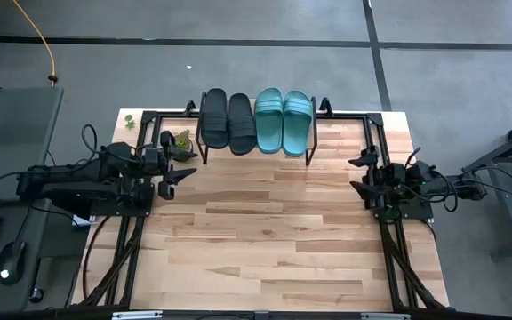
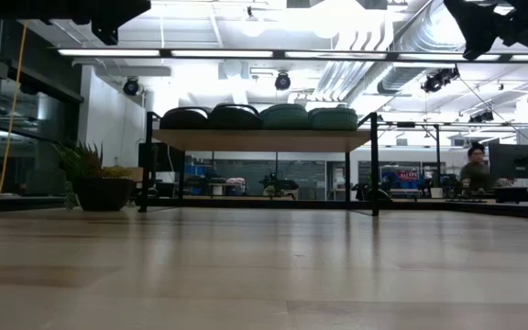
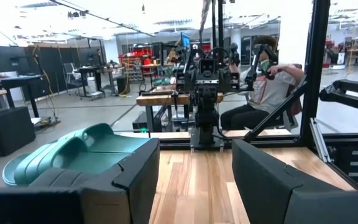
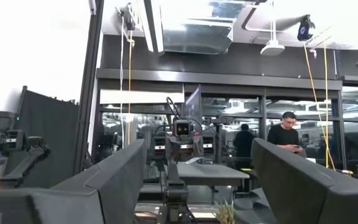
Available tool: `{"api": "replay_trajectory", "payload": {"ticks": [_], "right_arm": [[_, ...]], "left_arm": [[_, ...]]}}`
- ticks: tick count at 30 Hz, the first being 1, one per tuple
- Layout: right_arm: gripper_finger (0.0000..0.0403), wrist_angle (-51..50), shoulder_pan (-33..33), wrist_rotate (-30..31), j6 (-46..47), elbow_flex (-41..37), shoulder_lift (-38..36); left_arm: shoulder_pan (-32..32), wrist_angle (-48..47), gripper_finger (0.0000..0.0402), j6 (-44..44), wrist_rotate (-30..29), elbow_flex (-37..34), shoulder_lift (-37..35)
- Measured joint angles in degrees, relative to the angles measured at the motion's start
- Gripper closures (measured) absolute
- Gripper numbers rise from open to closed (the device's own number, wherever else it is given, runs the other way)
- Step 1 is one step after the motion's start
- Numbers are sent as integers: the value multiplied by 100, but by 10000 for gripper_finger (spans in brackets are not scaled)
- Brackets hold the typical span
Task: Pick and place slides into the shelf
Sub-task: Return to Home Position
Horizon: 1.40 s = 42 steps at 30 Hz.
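Observation:
The shelf (image 2: pixel 264 140) stands at the table's far edge, and it also shows in the high view (image 1: pixel 311 158). Four slides lie side by side on its top plank, soles down. Two are black (image 1: pixel 214 117) (image 1: pixel 242 122) and two are teal-green (image 1: pixel 268 119) (image 1: pixel 297 122). In the low view they show as black (image 2: pixel 184 117) (image 2: pixel 235 115) and teal (image 2: pixel 285 115) (image 2: pixel 333 117). My left gripper (image 1: pixel 185 175) is open and empty, left of the shelf and above the table. A teal slide (image 3: pixel 79 152) shows beside it in the left wrist view. My right gripper (image 1: pixel 356 173) is open and empty, right of the shelf.
A small potted plant (image 1: pixel 182 140) stands at the shelf's left end, close to my left gripper, and it also shows in the low view (image 2: pixel 94 179). The wooden tabletop (image 1: pixel 265 240) spreads out in front of the shelf. People (image 3: pixel 266 81) (image 4: pixel 284 140) are in the room beyond the table.

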Motion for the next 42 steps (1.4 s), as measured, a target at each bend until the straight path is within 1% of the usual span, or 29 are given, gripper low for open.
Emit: {"api": "replay_trajectory", "payload": {"ticks": [5,10,14,19,23,27,36,42], "right_arm": [[122,-39,0,2,0,0,0],[122,-44,0,2,0,-2,0],[122,-120,0,2,0,-4,0],[122,-156,0,72,1,-4,0],[122,-238,0,218,2,-6,0],[122,-343,0,232,2,-7,0],[122,-346,0,232,2,-9,0],[122,-347,0,229,0,-9,0]], "left_arm": [[0,28,218,-32,14,-23,0],[0,-6,218,-46,201,-28,2],[0,69,218,-51,233,-226,0],[3,365,218,-92,-56,-536,-37],[4,252,218,-89,-151,-615,-144],[4,25,218,-92,-186,-745,-428],[3,-23,218,-201,-217,-1251,-1341],[2,-450,218,-289,-217,-1416,-1872]]}}
